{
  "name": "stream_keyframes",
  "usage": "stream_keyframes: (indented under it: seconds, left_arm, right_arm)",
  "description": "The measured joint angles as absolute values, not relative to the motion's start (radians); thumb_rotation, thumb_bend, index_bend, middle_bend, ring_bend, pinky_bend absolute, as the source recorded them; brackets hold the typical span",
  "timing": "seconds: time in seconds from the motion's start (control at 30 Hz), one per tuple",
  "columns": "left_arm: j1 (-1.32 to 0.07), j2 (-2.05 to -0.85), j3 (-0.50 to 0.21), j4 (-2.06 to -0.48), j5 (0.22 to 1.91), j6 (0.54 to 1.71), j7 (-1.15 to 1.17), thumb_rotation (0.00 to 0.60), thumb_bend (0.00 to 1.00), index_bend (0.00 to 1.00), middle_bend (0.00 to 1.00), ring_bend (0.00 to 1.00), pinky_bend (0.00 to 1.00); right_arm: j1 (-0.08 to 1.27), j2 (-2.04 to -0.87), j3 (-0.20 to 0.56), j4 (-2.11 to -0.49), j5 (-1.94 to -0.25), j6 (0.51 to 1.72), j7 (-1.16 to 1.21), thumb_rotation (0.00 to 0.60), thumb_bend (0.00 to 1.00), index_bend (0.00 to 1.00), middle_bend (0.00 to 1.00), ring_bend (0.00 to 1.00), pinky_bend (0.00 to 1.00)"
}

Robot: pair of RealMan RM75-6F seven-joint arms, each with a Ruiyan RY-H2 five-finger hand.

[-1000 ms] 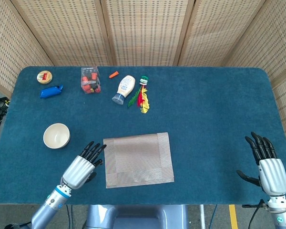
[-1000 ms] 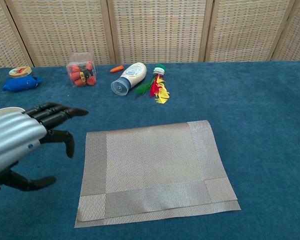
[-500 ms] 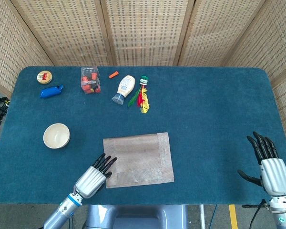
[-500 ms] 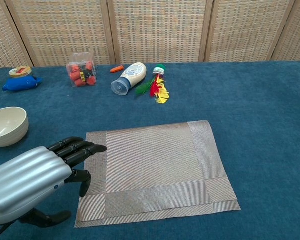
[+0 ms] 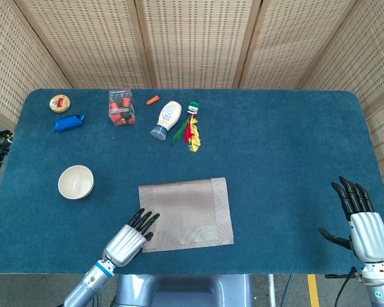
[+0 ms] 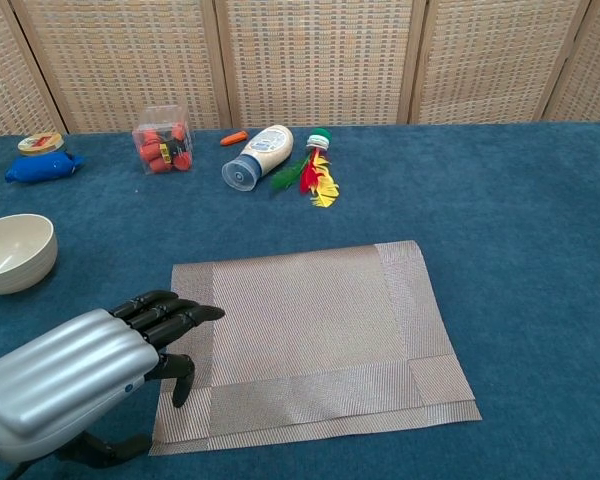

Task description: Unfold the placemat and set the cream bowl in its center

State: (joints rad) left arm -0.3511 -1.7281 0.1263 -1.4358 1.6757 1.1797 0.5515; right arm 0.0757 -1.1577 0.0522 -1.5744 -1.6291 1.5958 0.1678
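Now your left robot hand (image 6: 75, 375), fingers spread and empty, has come down onto the folded placemat's (image 6: 310, 330) near-left corner; grip next.

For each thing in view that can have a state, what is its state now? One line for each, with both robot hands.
placemat: still folded, flat on the table.
cream bowl: upright, empty, left of the placemat, not on it.
white squeeze bottle: lying on its side.
clear box: upright, holds red pieces.
left robot hand: open, fingers over the placemat's near left corner.
right robot hand: open, holds nothing.
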Motion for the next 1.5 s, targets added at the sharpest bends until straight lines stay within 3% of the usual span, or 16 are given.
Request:
stream_keyframes:
  seconds: [0.23,0.73,1.07,1.5]
  left_arm:
    - [-0.351,-1.737,0.125,-1.432,1.670,1.173,0.561,0.600,0.33,0.48,0.00,0.00,0.00]
    - [-0.355,-1.757,0.118,-1.423,1.652,1.151,0.578,0.600,0.34,0.49,0.00,0.00,0.00]
    - [-0.357,-1.766,0.118,-1.420,1.644,1.145,0.585,0.600,0.44,0.52,0.00,0.00,0.00]
    - [-0.363,-1.751,0.114,-1.435,1.642,1.145,0.587,0.600,0.50,0.55,0.00,0.00,0.00]
  right_arm:
    - [0.075,-1.156,0.052,-1.576,-1.631,1.599,0.171,0.600,0.09,0.08,0.00,0.00,0.00]
    - [0.075,-1.153,0.051,-1.578,-1.629,1.595,0.173,0.600,0.09,0.08,0.00,0.00,0.00]
    - [0.074,-1.150,0.050,-1.581,-1.632,1.596,0.176,0.600,0.09,0.08,0.00,0.00,0.00]
    - [0.074,-1.149,0.050,-1.582,-1.634,1.598,0.180,0.600,0.09,0.08,0.00,0.00,0.00]
